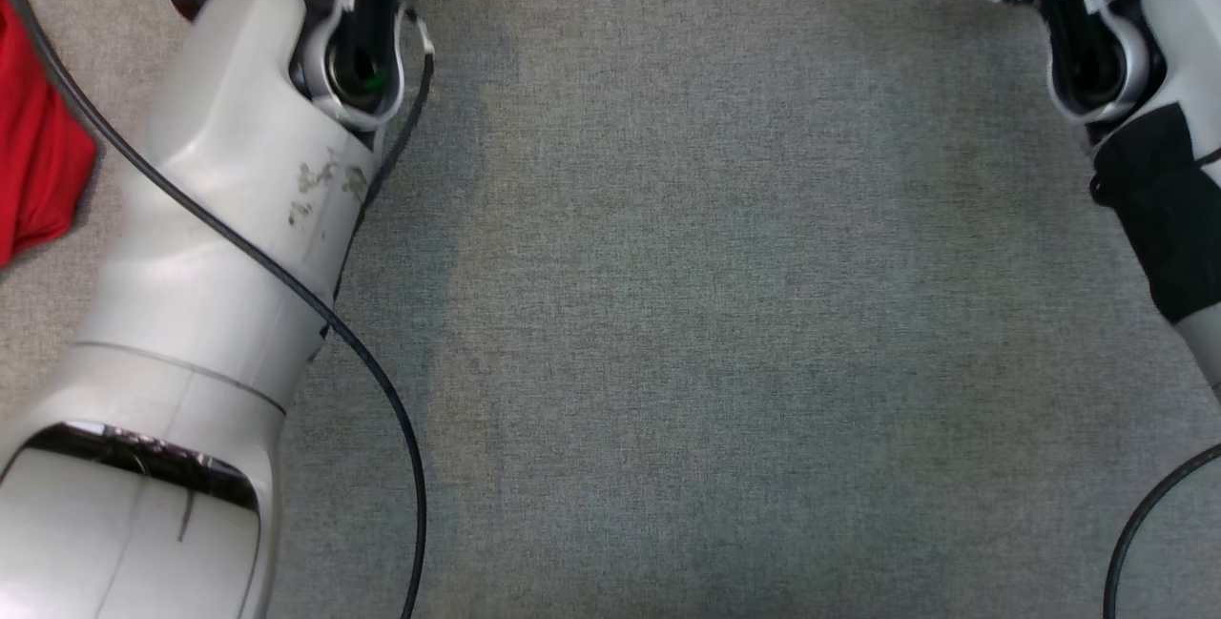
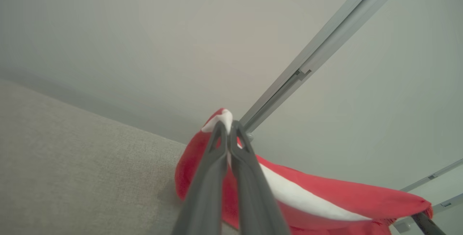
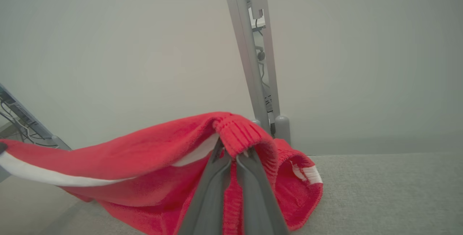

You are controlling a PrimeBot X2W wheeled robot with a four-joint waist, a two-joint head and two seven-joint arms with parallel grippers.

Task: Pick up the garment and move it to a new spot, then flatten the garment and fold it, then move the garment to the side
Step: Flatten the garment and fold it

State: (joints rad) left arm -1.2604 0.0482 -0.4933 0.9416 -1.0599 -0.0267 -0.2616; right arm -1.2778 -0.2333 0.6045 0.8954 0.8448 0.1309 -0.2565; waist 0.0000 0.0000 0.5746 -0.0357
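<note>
The garment [image 2: 325, 195] is a red knit with a white stripe, stretched in the air between my two grippers above the grey fabric surface. In the left wrist view my left gripper [image 2: 228, 127] is shut on one red-and-white corner. My right gripper [image 3: 233, 152] is shut on a ribbed red hem [image 3: 240, 133] that folds over its fingertips. The garment [image 3: 152, 148] sags between the two grips, and its lower part rests on the surface. The head view holds both pale forearms, the left forearm [image 1: 238, 171] and the right forearm [image 1: 1154, 123], reaching past the top edge.
Grey fabric surface [image 1: 715, 314] spreads between the arms. A red cloth [image 1: 38, 152] lies at the left edge; whether it belongs to the garment I cannot tell. Black cables [image 1: 382, 390] trail beside the left arm. Grey metal posts [image 3: 253, 64] stand by the pale wall.
</note>
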